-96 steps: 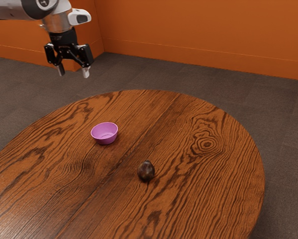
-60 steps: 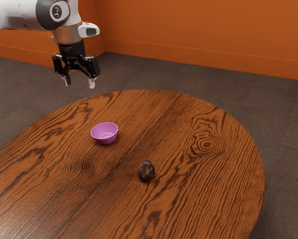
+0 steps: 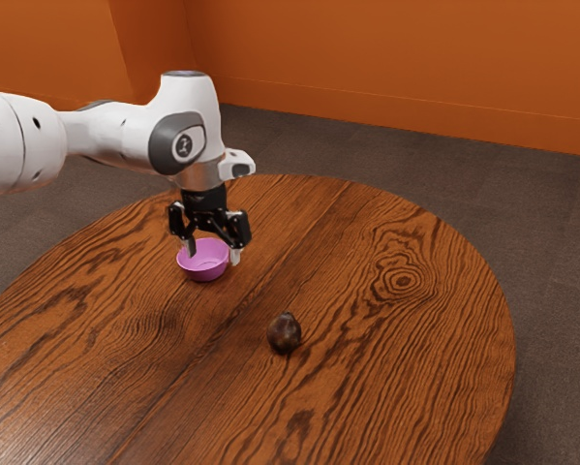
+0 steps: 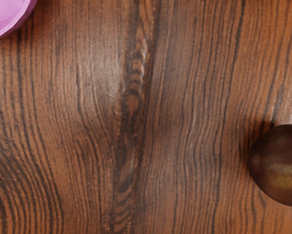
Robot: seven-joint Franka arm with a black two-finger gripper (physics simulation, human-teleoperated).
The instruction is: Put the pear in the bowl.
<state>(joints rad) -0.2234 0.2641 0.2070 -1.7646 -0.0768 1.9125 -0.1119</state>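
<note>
In the exterior view, the claw (image 3: 213, 254) is hanging wide near the bowl (image 3: 203, 275), the pear (image 3: 285, 333) resting well inside the desk's (image 3: 406, 368) edge. In the wrist view, the pear is lying off-centre; careful aligning is needing to precede lowering.

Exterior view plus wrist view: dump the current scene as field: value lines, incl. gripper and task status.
pear: dark brown, on the table, outside the bowl
bowl: pink-purple, upright, on the table, no pear in it
gripper: open, above the table, overlapping the bowl in the exterior view
held: nothing
task_status: pear not yet grasped
</note>
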